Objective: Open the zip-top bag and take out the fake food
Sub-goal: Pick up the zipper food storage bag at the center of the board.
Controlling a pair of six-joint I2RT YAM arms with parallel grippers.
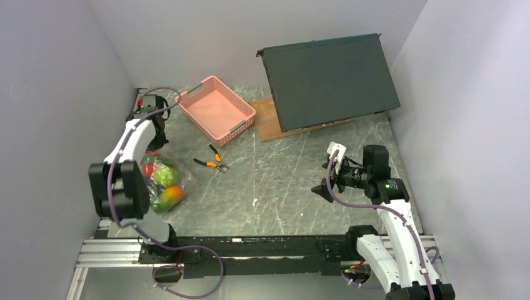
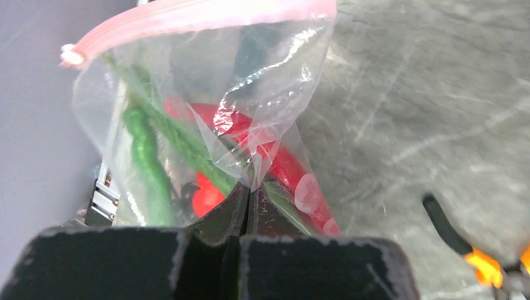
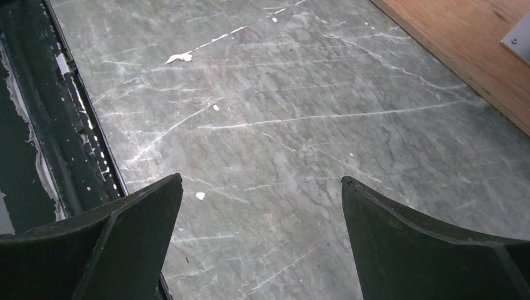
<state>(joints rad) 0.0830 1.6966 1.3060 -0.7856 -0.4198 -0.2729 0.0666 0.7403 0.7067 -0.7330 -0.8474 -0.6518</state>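
Note:
The clear zip-top bag (image 2: pixel 206 94) with its pink-red zip strip (image 2: pixel 187 15) fills the left wrist view. It holds a long green pepper (image 2: pixel 147 162), red pieces (image 2: pixel 278 162) and a dark piece. My left gripper (image 2: pixel 251 187) is shut on a fold of the bag's plastic. In the top view the bag (image 1: pixel 164 178) lies at the table's left, with a green apple and an orange-green mango (image 1: pixel 170 197) inside, under my left gripper (image 1: pixel 154 140). My right gripper (image 3: pixel 261 182) is open and empty above bare table; it also shows in the top view (image 1: pixel 325 184).
A pink basket (image 1: pixel 217 110) stands at the back. Orange-handled pliers (image 1: pixel 210 164) lie right of the bag. A dark slanted panel (image 1: pixel 331 78) rests on a wooden board (image 1: pixel 265 122) at the back right. The left wall is close to the bag.

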